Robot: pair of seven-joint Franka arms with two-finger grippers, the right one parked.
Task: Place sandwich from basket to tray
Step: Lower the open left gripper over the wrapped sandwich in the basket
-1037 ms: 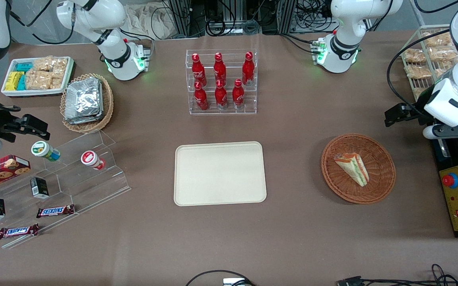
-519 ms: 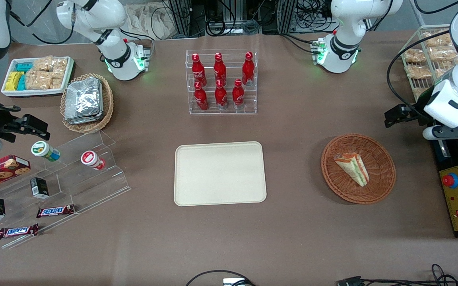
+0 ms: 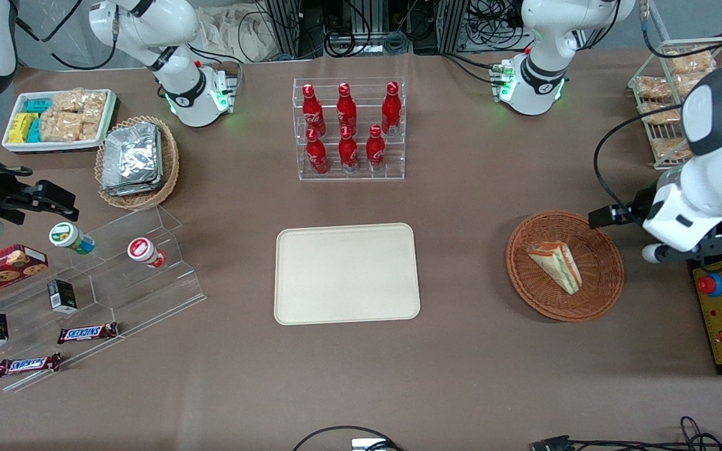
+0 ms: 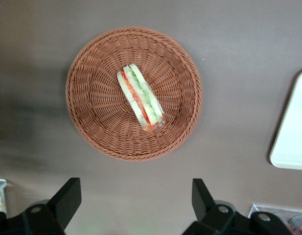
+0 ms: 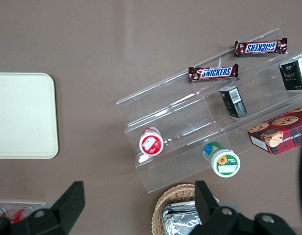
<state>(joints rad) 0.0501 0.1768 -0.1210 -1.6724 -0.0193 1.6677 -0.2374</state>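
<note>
Step now: get the gripper [image 4: 133, 198] over the sandwich [image 3: 555, 266] & grab it. Nothing is picked up yet.

Where stuff is: the sandwich lies on its side in the brown basket [image 3: 605, 275], about mid-height in the front frame, toward the working arm's end of the table. It sits near the middle of the basket, w/ its long side slanting. The stripes of green & red filling face up in the wrist view. The tray [image 3: 346, 274] is in the lower middle of the front frame, well apart from the basket, w/ nothing on it.

The gripper hangs high above the table, near the basket's rim but not over the sandwich. Its two black fingers [image 4: 67, 193] are wide apart & hold nothing.

How to do it well, I think:
- Slide over first, so the sandwich sits right between the fingers. Then go down.
- Turn the wrist so the fingers line up w/ the slant. They should press on the two flat bread sides, not on the pointy ends.
- Go down slow. The basket floor is bumpy & the wall is low, so don't poke a finger into the weave.
- Squeeze soft. Bread squashes easy, & it looks like there's a clear wrap that may be slippy.
- Grab near the thick middle so it won't tip.
- Lift straight up, clear of the rim, before going sideways to the tray.
</note>
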